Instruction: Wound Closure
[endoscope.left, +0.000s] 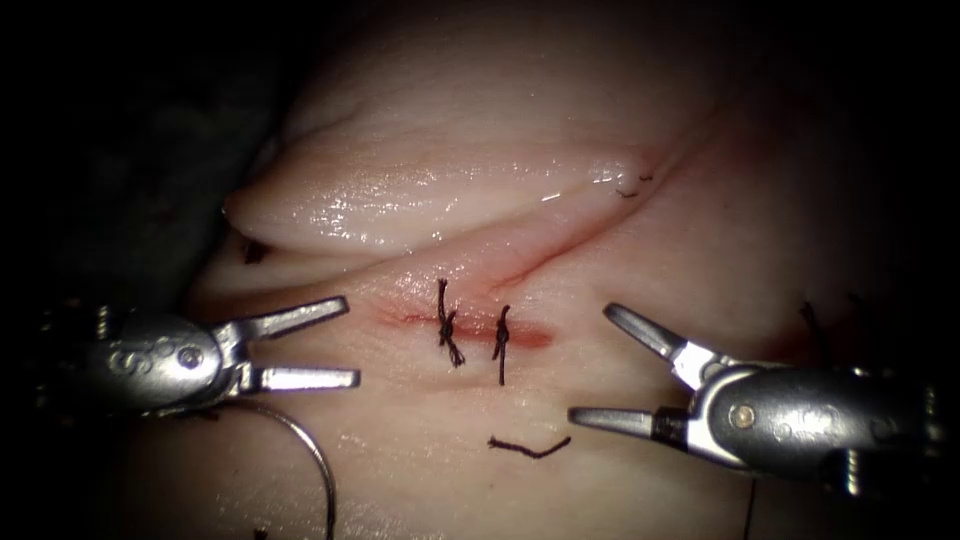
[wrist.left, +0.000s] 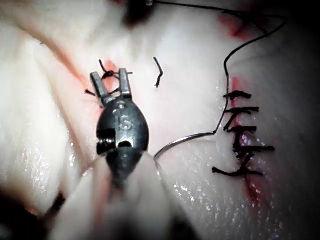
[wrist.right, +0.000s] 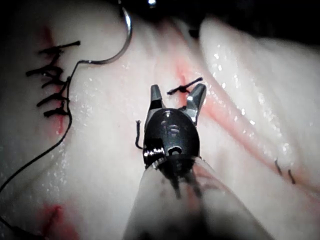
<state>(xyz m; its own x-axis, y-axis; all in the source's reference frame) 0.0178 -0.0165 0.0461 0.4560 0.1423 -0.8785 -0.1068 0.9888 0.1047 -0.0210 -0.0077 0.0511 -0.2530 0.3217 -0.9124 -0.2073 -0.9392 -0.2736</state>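
Note:
The cut (endoscope.left: 520, 337) in the tissue (endoscope.left: 420, 190) carries two dark knotted stitches (endoscope.left: 447, 328). My left tool (endoscope.left: 350, 342) stands open just left of the cut and holds nothing; it is seen open again near a stitch (wrist.left: 108, 75). Right of the cut, my right tool (endoscope.left: 590, 362) is open and holds nothing, its jaws over bare tissue. The curved needle (endoscope.left: 312, 452) lies free on the tissue below the left tool, held by neither tool. From the needle (wrist.left: 182, 142) its thread (wrist.left: 240, 55) trails away over the tissue.
A loose cut end of thread (endoscope.left: 528, 447) lies on the tissue below the stitches. A separate row of several older stitches (wrist.left: 245, 135) sits beside the needle (wrist.right: 122, 45). Red fluid stains the cut line. A raised fold of tissue lies behind the cut.

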